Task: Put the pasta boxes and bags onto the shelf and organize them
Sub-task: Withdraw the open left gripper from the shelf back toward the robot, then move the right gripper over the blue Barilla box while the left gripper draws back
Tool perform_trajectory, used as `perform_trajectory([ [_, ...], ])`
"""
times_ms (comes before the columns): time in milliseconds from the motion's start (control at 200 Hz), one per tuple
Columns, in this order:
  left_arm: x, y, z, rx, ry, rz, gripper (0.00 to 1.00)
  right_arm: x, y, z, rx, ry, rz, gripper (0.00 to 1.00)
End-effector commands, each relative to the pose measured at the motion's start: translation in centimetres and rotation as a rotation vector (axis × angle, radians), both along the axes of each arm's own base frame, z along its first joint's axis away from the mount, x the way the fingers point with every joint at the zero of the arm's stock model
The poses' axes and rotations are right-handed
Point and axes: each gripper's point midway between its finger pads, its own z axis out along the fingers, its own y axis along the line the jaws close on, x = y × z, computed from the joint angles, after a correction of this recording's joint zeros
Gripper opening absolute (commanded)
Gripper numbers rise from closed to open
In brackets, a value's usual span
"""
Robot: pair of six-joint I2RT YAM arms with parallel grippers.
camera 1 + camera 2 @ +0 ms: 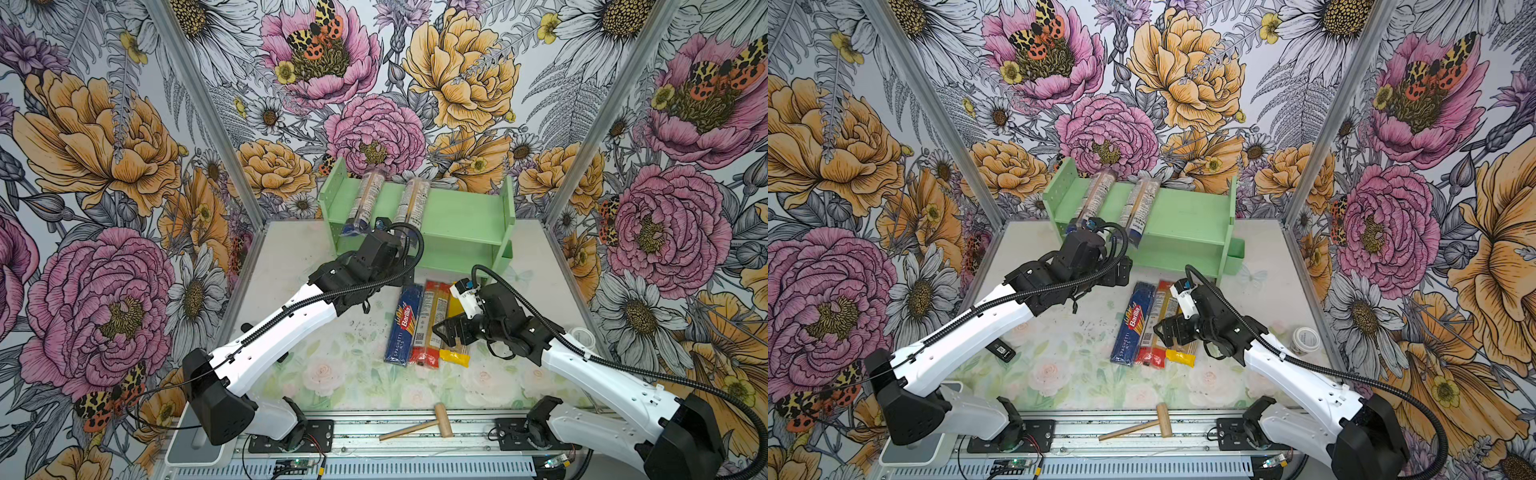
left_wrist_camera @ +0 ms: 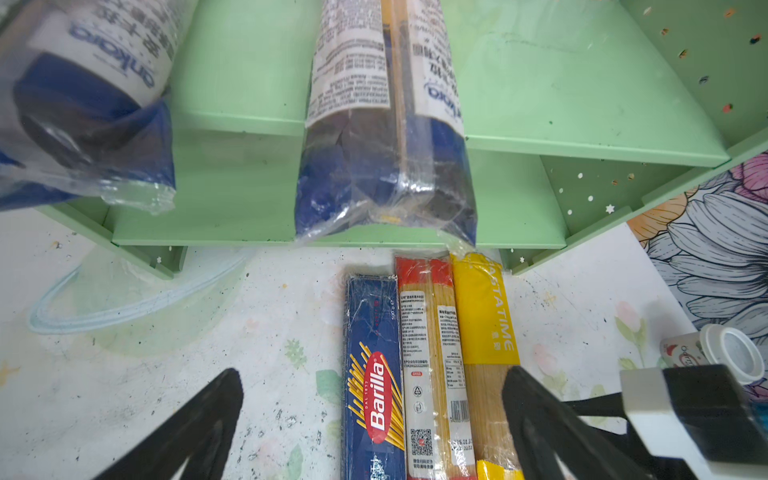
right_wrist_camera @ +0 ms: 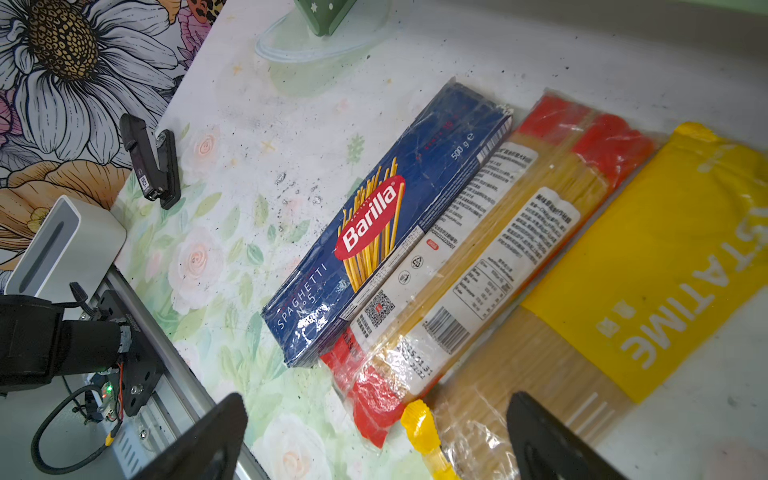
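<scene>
Three packs lie side by side on the desk, touching: the Barilla box, the red bag and the yellow bag. The left fingers are spread wide and hold nothing. The box and red bag run between them, and the yellow bag passes under one finger. Just beyond these fingers stands the shelf, whose upper tier carries two blue bags, their blue ends overhanging the front edge. The right fingers are also spread and empty, with the near ends of the red and yellow bags between them.

The box looks stiff, with flat card faces under crinkled film, so a pinch across its narrow width near mid-length should balance it. The bags are probably light but slick. The strands inside are brittle and would snap if bent, and the loose film ends offer no hold, so the firm middle of the bundle is the place to grip.

In both top views the left arm hides its own fingers and part of the lower tier. The blue bags' far ends are cut off in the left wrist view. Neither pair of fingers touches a pack.
</scene>
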Motion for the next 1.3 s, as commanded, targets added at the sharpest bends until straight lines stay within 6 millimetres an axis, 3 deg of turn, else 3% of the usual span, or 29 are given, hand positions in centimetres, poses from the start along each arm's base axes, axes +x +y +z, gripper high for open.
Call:
perform_trajectory([
  [0,-0.9,-0.8,0.9,-0.082,-0.016,-0.012,0.99,0.1,-0.1,0.5,0.004,-0.018,-0.016,0.99],
  [631,-3.6,0.0,-4.7,-0.083,0.076,-0.003,0.99,0.4,-0.9,0.6,-0.007,-0.021,-0.115,1.0],
  [966,-5.6,1.6,-6.4,-0.107,0.096,-0.039,0.99,-0.1,-0.2,0.2,-0.022,-0.013,-0.146,0.99],
  [1296,-7.4,3.2,-9.9,-0.126,0.178,-0.046,0.99,-0.8,1.1,-0.2,-0.037,0.0,-0.11,1.0],
])
